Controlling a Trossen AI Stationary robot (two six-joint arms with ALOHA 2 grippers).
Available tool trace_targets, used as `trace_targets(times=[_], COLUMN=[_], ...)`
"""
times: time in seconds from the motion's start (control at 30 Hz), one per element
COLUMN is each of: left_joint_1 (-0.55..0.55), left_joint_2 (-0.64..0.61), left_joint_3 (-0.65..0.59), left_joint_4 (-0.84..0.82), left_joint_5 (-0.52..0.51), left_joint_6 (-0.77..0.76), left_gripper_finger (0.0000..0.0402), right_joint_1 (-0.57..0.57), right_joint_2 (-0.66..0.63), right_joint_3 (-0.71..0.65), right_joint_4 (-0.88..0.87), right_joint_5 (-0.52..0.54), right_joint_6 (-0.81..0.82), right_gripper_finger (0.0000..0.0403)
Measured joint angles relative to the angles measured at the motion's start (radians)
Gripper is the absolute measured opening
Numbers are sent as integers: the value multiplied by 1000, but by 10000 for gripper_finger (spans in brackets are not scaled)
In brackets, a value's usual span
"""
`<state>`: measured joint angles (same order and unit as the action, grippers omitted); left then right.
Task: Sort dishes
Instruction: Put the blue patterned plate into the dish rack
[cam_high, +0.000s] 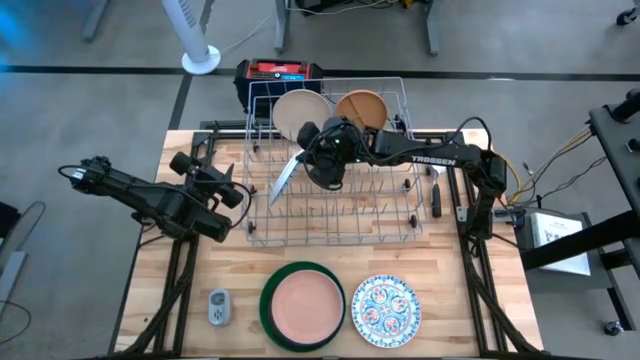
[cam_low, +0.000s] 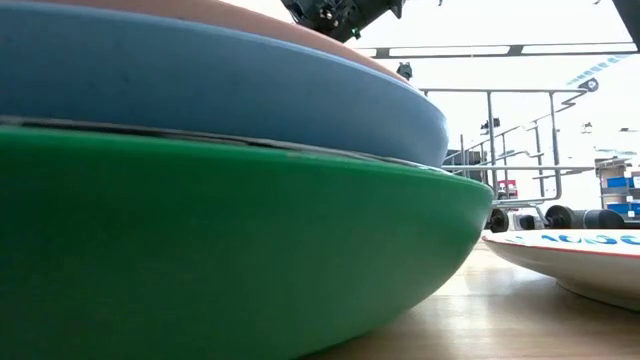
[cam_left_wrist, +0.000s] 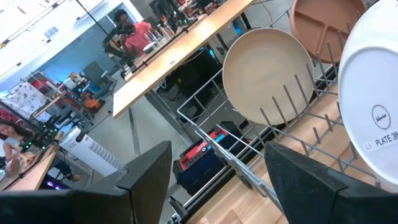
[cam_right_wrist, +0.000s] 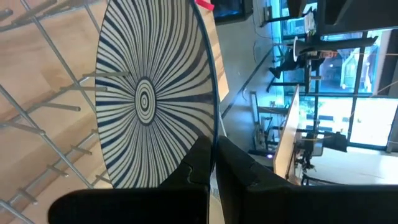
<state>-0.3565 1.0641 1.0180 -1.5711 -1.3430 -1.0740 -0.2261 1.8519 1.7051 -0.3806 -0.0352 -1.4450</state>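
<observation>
Blue-white stripes show only in the right wrist view: the right gripper (cam_right_wrist: 211, 163) pinches the striped plate's (cam_right_wrist: 152, 93) rim over the rack (cam_high: 330, 228); the left gripper (cam_high: 232, 189) waits wide left.

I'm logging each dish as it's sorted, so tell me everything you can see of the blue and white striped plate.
The striped plate is round, white with fine dark blue lines raying out from small rings at its centre. It hangs on edge, tilted, over the wire rack. The right gripper is shut on its rim.
</observation>
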Motion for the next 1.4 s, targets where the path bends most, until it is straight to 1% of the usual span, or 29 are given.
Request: trace_targets(times=[0.13, 0.53, 0.67, 0.87, 1.07, 1.27, 1.4], left_joint_1=[0, 0, 0, 0, 0, 0, 0], left_joint_2=[0, 0, 0, 0, 0, 0, 0], left_joint_3=[0, 0, 0, 0, 0, 0, 0], left_joint_4=[0, 0, 0, 0, 0, 0, 0], left_joint_5=[0, 1, 17, 21, 21, 21, 20], left_joint_6=[0, 0, 0, 0, 0, 0, 0], left_gripper_finger=[247, 247, 247, 247, 247, 247, 247], right_joint_1=[5, 32, 38, 47, 49, 50, 50], right_joint_2=[0, 0, -5, -22, -27, -30, -30], right_joint_3=[10, 24, 24, 24, 24, 24, 24], right_joint_4=[-5, -5, -1, 4, -6, -30, -27], right_joint_5=[-18, -23, -24, -26, -85, -142, -159], right_joint_6=[7, -7, -9, -76, -89, -183, -203], right_gripper_finger=[0, 0, 0, 0, 0, 0, 0])
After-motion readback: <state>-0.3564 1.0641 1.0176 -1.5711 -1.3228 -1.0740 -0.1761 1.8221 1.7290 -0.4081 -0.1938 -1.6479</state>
